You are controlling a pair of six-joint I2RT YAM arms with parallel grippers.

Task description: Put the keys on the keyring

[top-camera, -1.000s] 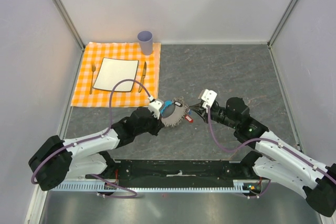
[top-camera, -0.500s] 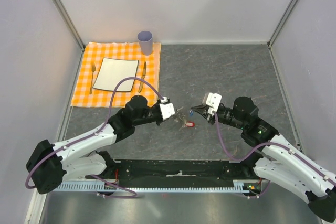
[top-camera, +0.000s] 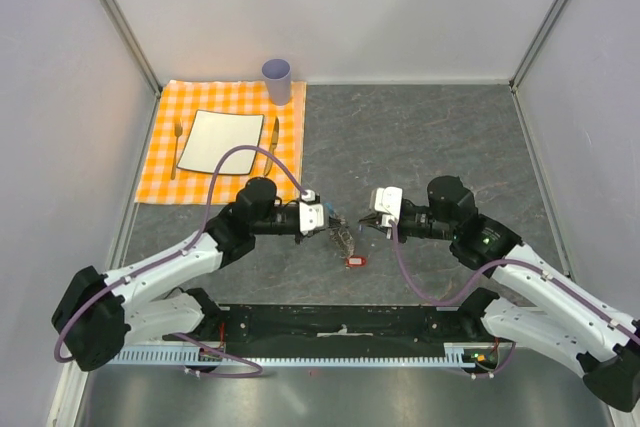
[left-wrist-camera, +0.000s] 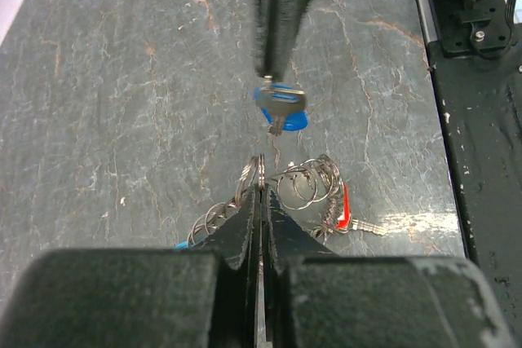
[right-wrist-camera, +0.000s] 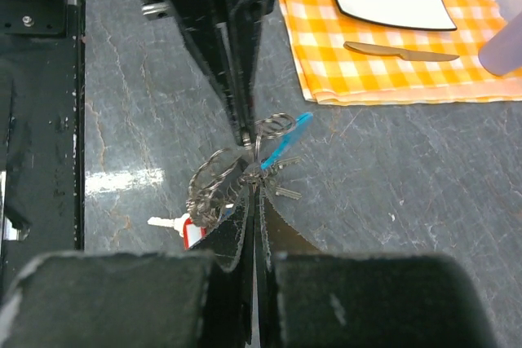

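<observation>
My left gripper [top-camera: 328,219] is shut on a ring of the keyring [top-camera: 343,237], a bunch of silver rings and chain. In the left wrist view, my closed fingertips [left-wrist-camera: 261,175] pinch a ring above the chain [left-wrist-camera: 314,189]. My right gripper [top-camera: 366,222] faces it closely and is shut on a blue-tagged key [left-wrist-camera: 281,108]. The right wrist view shows my left gripper at the ring cluster [right-wrist-camera: 214,189], beside the cyan clasp [right-wrist-camera: 287,141]. A red-tagged key [top-camera: 355,261] hangs from the chain and touches the table; it also shows in the left wrist view [left-wrist-camera: 344,206].
An orange checked placemat [top-camera: 160,152] at the back left holds a white plate [top-camera: 220,141], a fork [top-camera: 177,147] and a knife [top-camera: 273,143]. A purple cup [top-camera: 277,80] stands at its far corner. The black base rail [top-camera: 340,325] runs along the near edge.
My right gripper is close to the left gripper. The left wrist has turned level. The red-tagged key has shifted nearer the front edge.
</observation>
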